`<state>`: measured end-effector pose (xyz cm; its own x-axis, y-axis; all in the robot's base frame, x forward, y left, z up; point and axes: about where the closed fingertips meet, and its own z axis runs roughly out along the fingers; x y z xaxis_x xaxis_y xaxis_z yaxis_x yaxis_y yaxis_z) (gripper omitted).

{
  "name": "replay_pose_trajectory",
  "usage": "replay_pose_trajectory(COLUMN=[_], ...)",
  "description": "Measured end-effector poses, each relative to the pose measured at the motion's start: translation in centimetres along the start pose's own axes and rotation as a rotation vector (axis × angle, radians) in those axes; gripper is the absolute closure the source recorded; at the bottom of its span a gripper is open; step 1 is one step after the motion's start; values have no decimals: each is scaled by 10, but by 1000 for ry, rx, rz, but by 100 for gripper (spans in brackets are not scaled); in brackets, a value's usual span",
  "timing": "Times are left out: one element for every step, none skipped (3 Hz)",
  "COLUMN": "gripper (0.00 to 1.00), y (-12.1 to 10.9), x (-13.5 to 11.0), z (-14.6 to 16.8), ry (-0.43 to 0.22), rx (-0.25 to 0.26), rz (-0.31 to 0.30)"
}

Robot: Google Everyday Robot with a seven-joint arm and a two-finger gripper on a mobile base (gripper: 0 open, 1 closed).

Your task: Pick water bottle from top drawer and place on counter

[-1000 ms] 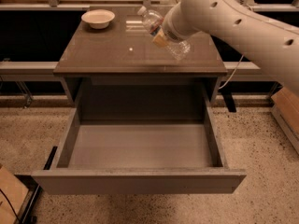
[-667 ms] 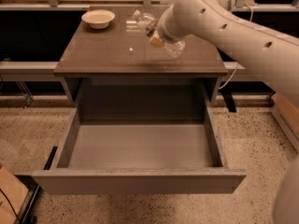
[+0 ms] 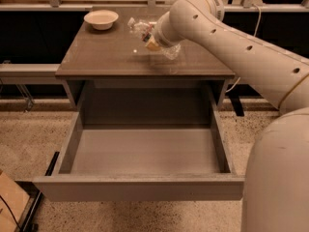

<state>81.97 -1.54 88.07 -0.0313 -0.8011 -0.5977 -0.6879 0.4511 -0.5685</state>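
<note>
Camera view: the white arm reaches across from the right, and its tool (image 3: 153,41) is over the back half of the glossy brown-grey bench (image 3: 96,57), opening to let go of the small clear ribbed plastic water bottle (image 3: 139,27). The bottle is tilted, sticking out on both sides of the tool. The wide grey top drawer (image 3: 145,151) hangs open below. A white bowl (image 3: 101,18) sits at the far left corner.
</note>
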Motion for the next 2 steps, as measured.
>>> replay_pose_trajectory(gripper=[28, 3], y=[6, 12], x=[1, 2], z=[10, 6], ry=[0, 10], rx=[-44, -66], rz=[21, 31])
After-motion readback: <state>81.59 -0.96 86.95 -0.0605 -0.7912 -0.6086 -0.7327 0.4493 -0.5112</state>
